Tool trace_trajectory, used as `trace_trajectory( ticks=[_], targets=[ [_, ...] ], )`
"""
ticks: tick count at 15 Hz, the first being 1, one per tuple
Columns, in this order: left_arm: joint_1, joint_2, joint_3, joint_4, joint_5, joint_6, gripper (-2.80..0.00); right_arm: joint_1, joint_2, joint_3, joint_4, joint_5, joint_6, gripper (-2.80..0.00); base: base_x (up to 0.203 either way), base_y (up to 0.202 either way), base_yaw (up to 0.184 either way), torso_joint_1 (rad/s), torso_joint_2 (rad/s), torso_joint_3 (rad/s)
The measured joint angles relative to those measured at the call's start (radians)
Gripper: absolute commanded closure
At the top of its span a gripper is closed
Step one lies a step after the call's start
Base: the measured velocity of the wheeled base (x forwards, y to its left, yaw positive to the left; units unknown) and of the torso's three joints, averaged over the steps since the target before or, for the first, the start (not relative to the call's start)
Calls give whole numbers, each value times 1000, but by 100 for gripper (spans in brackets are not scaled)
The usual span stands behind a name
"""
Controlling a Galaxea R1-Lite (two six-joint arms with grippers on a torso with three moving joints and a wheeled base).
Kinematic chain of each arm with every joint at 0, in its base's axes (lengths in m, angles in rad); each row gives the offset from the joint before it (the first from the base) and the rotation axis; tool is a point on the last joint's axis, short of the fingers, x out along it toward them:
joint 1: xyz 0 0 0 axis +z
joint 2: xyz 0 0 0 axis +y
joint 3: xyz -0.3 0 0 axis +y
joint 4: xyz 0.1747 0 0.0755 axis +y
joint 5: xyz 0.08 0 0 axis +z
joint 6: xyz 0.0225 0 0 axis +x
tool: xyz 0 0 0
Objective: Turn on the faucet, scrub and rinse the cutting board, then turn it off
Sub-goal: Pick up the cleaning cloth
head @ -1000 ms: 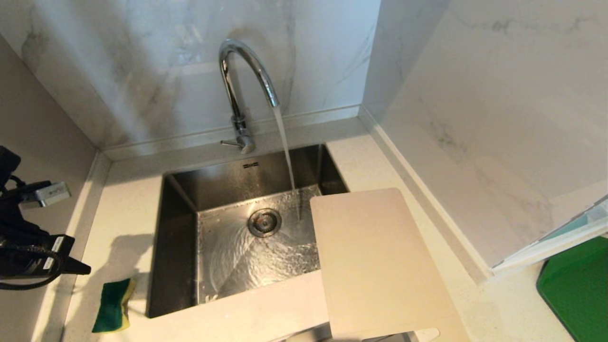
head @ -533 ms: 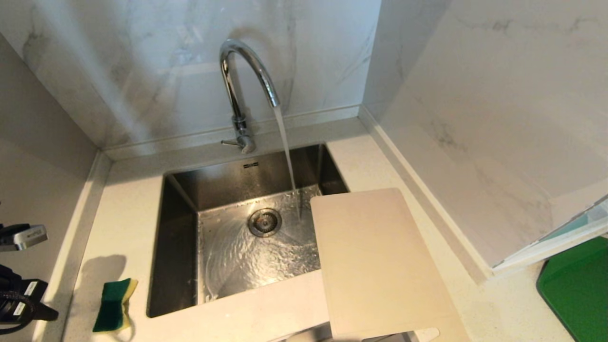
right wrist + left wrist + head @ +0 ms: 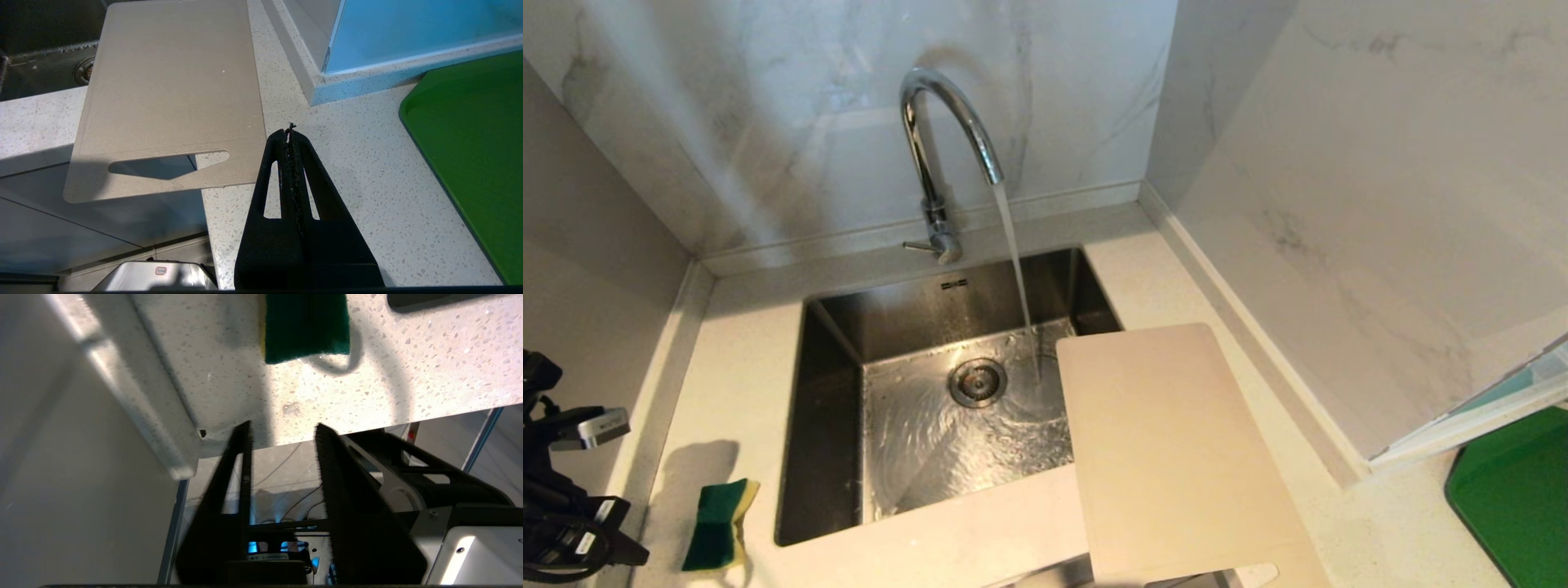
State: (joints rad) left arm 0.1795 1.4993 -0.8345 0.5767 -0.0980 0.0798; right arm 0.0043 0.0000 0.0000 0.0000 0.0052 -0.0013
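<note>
A: Where's the cutting board point(image 3: 1176, 457) relative to the claws?

B: Lying flat on the counter point(image 3: 735, 351), far end over the sink point(image 3: 833, 408), slotted end past the counter's front edge. Just beside the right gripper point(image 3: 291, 131), fingers pressed together, empty. Well apart from the left gripper point(image 3: 282, 430), spread, empty, near the green sponge point(image 3: 717, 523).

A: And the faucet point(image 3: 939, 155)?

B: Running into the sink.

A: Changed since before?

B: Left gripper pulled back toward the frame's left edge, now parted. Board and sponge unmoved.
</note>
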Motion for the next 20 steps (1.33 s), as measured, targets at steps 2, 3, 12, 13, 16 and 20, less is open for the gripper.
trace_trajectory(
  ticks=[2,3,12,13,16,20],
  targets=[
    [-14,31,2,-15,-9,-1,-280,0,0,0,0,0,0,0,0,0,0,0,0,0],
    [-17,45,2,-31,-19,-3,-280,0,0,0,0,0,0,0,0,0,0,0,0,0],
    [-35,182,2,-200,-29,-27,-280,0,0,0,0,1,0,0,0,0,0,0,0,0],
    [-36,195,1,-216,-29,-27,-280,0,0,0,0,1,0,0,0,0,0,0,0,0],
    [-37,229,-8,-241,-26,-26,-280,0,0,0,0,0,0,0,0,0,0,0,0,0],
    [-49,272,-34,-260,-29,-59,-280,0,0,0,0,1,0,0,0,0,0,0,0,0]
  ],
)
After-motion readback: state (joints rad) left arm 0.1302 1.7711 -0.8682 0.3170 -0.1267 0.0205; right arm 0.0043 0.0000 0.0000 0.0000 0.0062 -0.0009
